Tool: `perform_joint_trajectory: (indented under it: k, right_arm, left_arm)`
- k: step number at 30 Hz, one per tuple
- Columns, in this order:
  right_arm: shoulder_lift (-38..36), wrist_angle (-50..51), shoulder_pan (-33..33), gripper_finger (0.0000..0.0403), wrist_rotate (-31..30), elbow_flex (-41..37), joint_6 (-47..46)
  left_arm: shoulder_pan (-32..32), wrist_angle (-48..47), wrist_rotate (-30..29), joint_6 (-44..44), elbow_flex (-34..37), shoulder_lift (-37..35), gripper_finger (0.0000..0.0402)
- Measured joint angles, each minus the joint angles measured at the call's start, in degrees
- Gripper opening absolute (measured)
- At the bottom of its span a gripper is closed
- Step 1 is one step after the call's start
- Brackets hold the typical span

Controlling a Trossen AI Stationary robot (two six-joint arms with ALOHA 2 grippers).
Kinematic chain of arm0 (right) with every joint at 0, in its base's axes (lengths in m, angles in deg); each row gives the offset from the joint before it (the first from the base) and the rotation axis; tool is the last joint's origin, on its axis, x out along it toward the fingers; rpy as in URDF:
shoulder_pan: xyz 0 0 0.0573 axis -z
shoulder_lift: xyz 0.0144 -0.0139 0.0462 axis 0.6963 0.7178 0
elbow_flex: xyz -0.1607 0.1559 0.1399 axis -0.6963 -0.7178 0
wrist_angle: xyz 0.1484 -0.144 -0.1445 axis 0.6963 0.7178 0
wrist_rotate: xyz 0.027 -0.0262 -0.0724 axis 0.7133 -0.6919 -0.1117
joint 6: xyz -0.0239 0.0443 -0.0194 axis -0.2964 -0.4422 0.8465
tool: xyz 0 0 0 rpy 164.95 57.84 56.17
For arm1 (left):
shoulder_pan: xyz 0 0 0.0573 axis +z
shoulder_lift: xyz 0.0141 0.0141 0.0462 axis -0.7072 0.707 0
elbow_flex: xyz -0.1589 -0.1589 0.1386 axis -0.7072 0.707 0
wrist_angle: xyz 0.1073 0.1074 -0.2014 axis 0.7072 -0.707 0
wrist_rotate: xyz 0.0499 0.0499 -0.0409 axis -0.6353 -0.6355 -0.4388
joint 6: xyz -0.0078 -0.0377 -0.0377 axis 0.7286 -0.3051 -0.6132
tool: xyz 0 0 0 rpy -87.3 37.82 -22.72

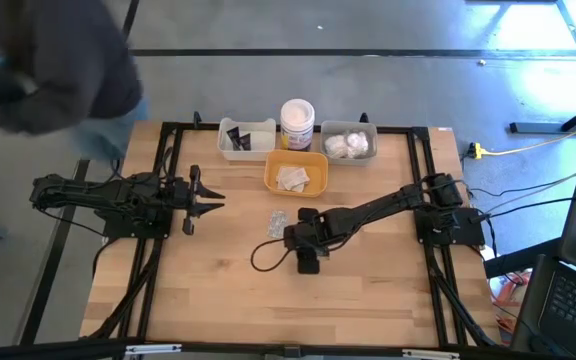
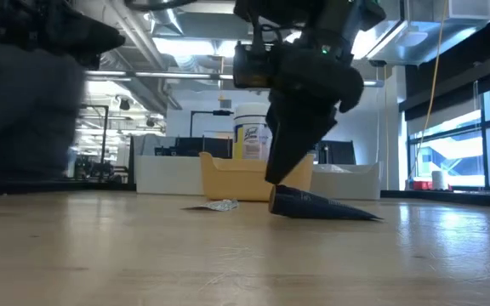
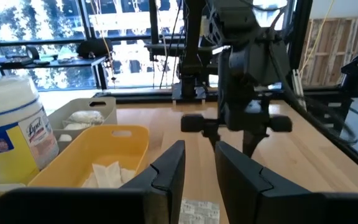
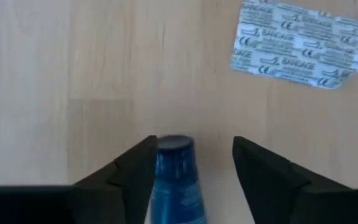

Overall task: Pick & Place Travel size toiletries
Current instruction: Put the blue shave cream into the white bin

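Small dark blue-capped tube lies flat on the wooden table, long axis between the right gripper's spread fingers, cap pointing forward toward a printed foil sachet.

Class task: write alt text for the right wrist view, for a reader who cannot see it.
The right gripper points down at the wooden table, its jaws open around the capped end of a blue tube, which lies against one jaw. A printed flat sachet lies on the wood beyond it.
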Motion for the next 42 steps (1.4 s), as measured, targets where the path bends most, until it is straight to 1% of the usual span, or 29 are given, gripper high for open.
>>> perform_joint_trajectory:
  k: [5, 11, 17, 19, 21, 28, 38, 42]
  right_arm:
    - [0.6, 0.5, -0.1, 0.0236, 0.3, 0.0, -0.6]
    - [1.8, -0.4, 0.0, 0.0240, 1.5, 0.0, -1.0]
    - [3.1, 0.3, -0.1, 0.0223, 3.0, -0.1, -1.1]
    - [3.8, -1.1, -0.2, 0.0218, 3.0, 0.0, -1.1]
    - [3.9, 0.1, -0.2, 0.0213, 3.0, -0.1, -1.1]
    - [4.8, -0.2, -0.3, 0.0196, 3.1, 0.1, -1.4]
    - [4.9, 0.1, -0.2, 0.0148, 3.0, 0.1, -1.9]
    - [4.9, 0.1, -0.2, 0.0140, 3.0, 0.1, -1.9]
  left_arm:
    - [0.0, 0.6, 0.0, 0.0, 0.0, 0.0, 0.0086]
    - [0.0, 0.6, -0.1, 0.0, 0.0, 0.0, 0.0086]
    - [0.0, 1.0, -0.1, 0.0, 0.0, 0.0, 0.0086]
    - [0.0, 1.1, -0.1, 0.0, 0.0, 0.0, 0.0086]
    - [0.0, 1.2, 0.0, 0.0, 0.0, 0.0, 0.0086]
    - [0.0, 1.1, 0.0, 0.0, 0.0, 0.2, 0.0086]
    - [0.0, 1.1, 0.0, 0.0, 0.0, 0.2, 0.0086]
    - [0.0, 1.1, 0.0, 0.0, 0.0, 0.2, 0.0086]
